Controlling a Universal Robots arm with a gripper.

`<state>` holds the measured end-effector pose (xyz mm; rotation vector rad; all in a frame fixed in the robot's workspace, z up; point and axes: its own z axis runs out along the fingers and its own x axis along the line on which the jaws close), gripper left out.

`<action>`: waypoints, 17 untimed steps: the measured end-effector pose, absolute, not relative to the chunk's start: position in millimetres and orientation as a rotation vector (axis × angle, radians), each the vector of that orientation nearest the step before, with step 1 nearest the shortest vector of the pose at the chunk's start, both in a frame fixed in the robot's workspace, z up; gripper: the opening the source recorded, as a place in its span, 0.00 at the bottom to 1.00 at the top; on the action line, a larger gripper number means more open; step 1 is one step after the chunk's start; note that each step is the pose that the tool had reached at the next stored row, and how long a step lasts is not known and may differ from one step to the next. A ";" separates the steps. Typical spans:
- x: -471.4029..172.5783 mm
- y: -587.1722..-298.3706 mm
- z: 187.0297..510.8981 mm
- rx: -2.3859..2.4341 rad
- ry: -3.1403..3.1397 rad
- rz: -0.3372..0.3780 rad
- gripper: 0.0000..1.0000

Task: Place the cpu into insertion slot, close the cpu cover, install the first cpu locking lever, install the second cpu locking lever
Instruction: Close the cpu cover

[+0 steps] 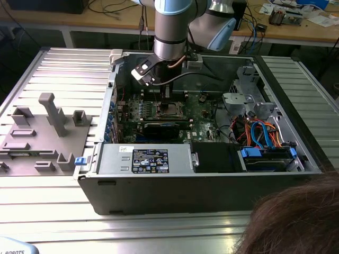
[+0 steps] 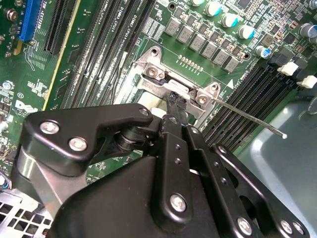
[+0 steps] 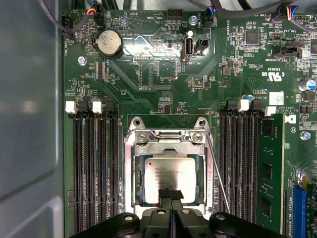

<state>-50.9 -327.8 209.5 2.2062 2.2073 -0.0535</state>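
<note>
One cpu sits in the single insertion slot, partly under the gripper, whose fingers are pressed together. One cpu cover lies flat around it. One thin lever rod angles free beside the fingers. The cpu's print is illegible.
</note>
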 end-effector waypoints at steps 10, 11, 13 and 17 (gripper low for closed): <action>-50.9 -327.8 206.1 2.206 2.207 -0.053 0.11; -50.9 -327.8 206.0 2.206 2.207 -0.053 0.11; -50.9 -327.8 205.8 2.206 2.207 -0.054 0.11; -50.9 -327.8 205.3 2.206 2.207 -0.054 0.11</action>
